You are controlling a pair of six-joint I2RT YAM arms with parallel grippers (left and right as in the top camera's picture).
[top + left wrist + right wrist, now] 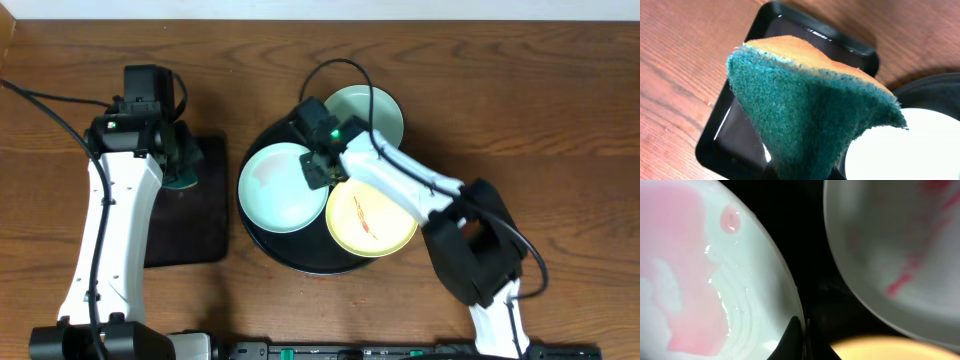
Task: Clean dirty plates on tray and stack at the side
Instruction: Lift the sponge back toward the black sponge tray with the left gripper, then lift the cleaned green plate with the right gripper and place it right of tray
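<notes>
A mint plate with a pink smear is held just above the round black tray (pixel 300 262), at the left; on the tray lie a mint plate (pixel 365 110) at the back, and a yellow plate (pixel 372 220) with red marks at the front right. My right gripper (pixel 322 170) is shut on the right rim of the left mint plate. In the right wrist view the fingers (pixel 799 335) pinch that plate's (pixel 700 280) rim. My left gripper (pixel 180 165) is shut on a green and yellow sponge (pixel 810 110) above the rectangular tray.
A smaller rectangular black tray (pixel 190 230) lies left of the round tray, under the sponge; it also shows in the left wrist view (pixel 740 135). Bare wooden table (pixel 560 120) surrounds both trays. The right arm reaches across the yellow plate.
</notes>
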